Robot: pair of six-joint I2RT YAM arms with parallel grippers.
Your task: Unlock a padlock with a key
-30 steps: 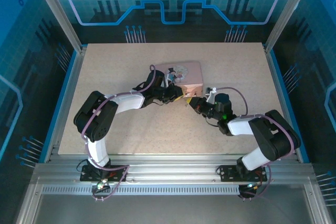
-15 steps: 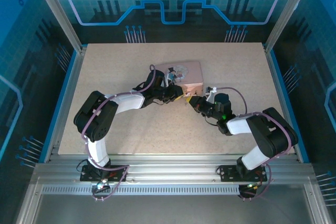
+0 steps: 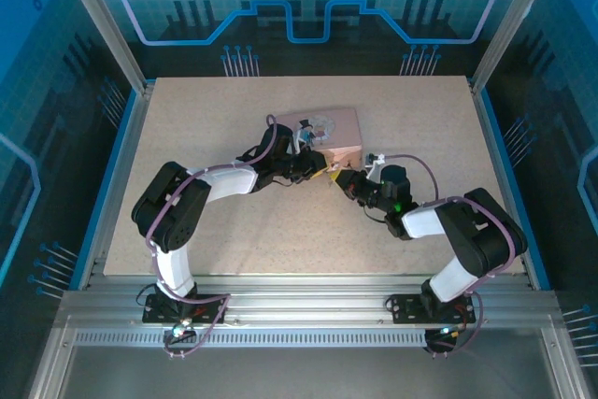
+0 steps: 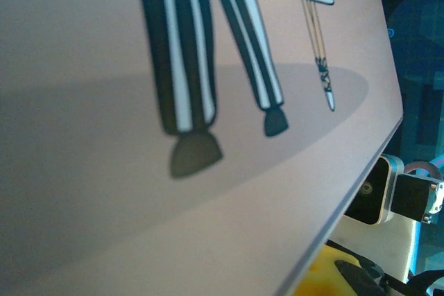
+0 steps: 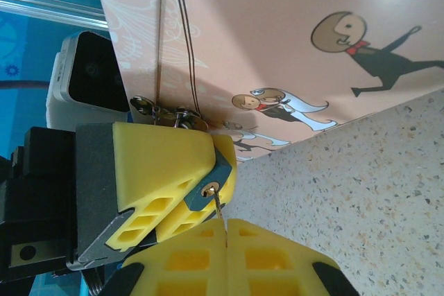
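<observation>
Just in front of the pink box [image 3: 334,128], near the middle of the table [image 3: 206,109], the two arms met tip to tip. The left pincer [image 3: 318,170] reached in from the left and the right pincer [image 3: 344,181] from the right, nearly touching one another.

From the right wrist, the left pincer's yellow fingers [image 5: 163,161] were clamped on the padlock [image 5: 218,170]. Its blue body was wedged between them, with the brass keyhole [image 5: 208,188] facing the camera. The thin metal shackle [image 5: 156,111] stuck out behind the fingers, right against the edge of the box. The padlock was held up off the speckled table, just beside the box's printed side with its cartoon couple.

The right pincer was shut on the key [image 5: 218,208], a thin dark sliver poking out from between its own yellow fingers [image 5: 277,261] at the bottom of that view. The key's tip met the keyhole; how far it had gone in could not be told.

From the left wrist, the box's pink face sat very close, showing a cartoon figure's striped legs.
</observation>
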